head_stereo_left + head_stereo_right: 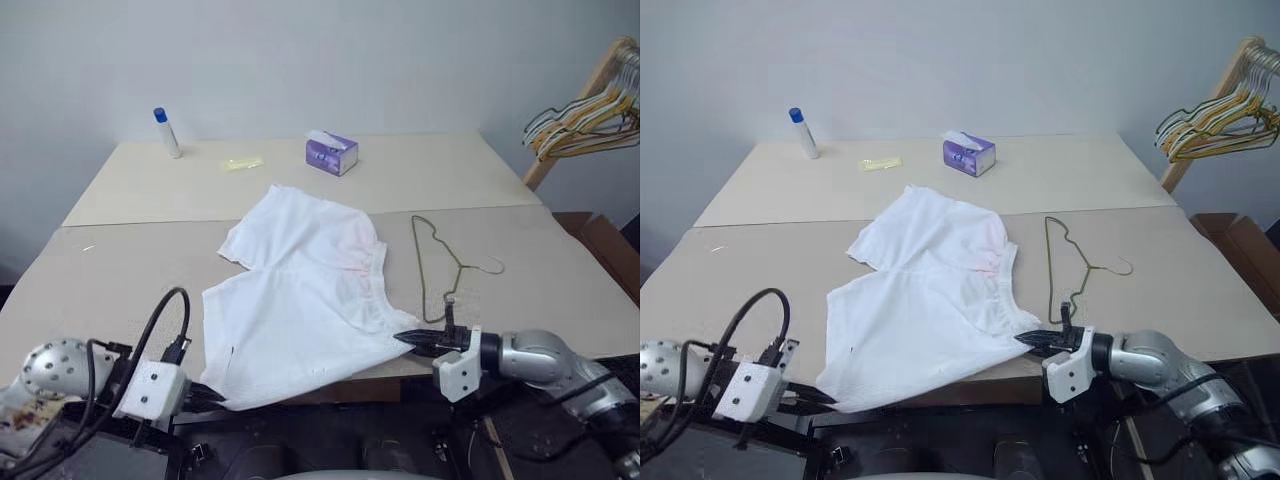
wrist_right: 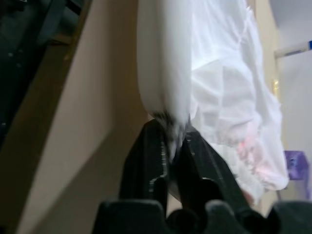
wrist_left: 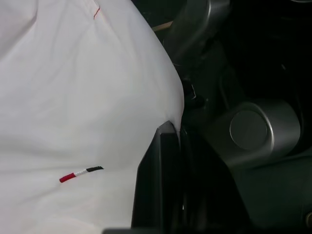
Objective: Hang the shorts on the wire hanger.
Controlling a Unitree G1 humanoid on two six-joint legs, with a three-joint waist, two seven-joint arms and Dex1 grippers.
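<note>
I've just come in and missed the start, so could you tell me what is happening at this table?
The robot is handling the white shorts, which lie spread on the table with their near edge hanging over the front. The left hand pinches one near corner and the right hand the other. The wire hanger lies flat beside the shorts, untouched, so nothing is hung yet.

Beige table [image 1: 120, 270] with seam across. Shorts [image 1: 300, 300] at centre, overhanging 6 o'clock edge; wire hanger [image 1: 440, 270] at 3. Tissue box [image 1: 332, 153], yellow scrap [image 1: 242, 163] at 12; bottle [image 1: 167, 133] at 11.
</note>
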